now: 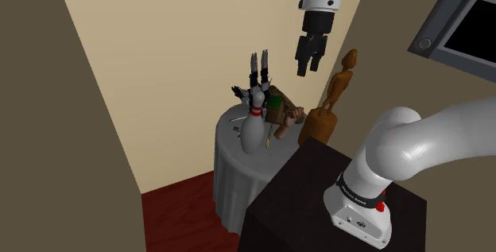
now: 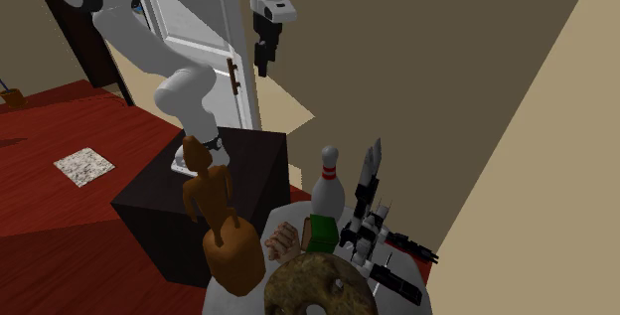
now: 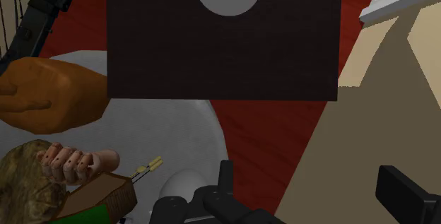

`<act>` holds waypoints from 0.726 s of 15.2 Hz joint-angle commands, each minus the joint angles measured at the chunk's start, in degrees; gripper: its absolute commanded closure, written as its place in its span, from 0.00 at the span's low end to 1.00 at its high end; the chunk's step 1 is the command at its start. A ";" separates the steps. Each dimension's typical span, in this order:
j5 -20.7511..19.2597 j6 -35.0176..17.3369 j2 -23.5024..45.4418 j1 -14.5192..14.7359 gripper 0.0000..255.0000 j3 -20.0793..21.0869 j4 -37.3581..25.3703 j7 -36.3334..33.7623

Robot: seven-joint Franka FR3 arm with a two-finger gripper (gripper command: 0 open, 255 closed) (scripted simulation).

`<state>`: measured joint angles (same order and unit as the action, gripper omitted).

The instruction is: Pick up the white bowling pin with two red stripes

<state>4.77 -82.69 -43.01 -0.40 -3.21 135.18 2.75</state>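
Note:
The bowling pin (image 1: 253,125) is white with two red stripes on its neck and stands upright on a small round table (image 1: 235,177) draped in white cloth. In the second exterior view the pin (image 2: 329,188) rises between a green box and a black-and-white toy. My gripper (image 1: 308,71) hangs open high above the table, up and toward the shoulder view's right of the pin, with nothing between its fingers. In the wrist view the gripper (image 3: 314,181) has its fingers well apart, and the pin's rounded white top (image 3: 179,185) lies just outside one finger (image 3: 226,179).
A tall brown wooden figure (image 1: 337,85) on a rounded base stands at the table's edge nearest the dark stand (image 1: 314,203). A black-and-white toy robot (image 1: 259,79), a green box (image 2: 320,234), a doll-like hand (image 3: 74,163) and a mottled ring (image 2: 316,288) crowd the table. Beige walls close in.

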 commanded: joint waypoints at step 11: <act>-4.13 -24.78 10.40 -2.12 0.00 1.05 7.67 -1.20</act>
<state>1.02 -104.74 -33.98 -2.35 -2.38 142.40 1.93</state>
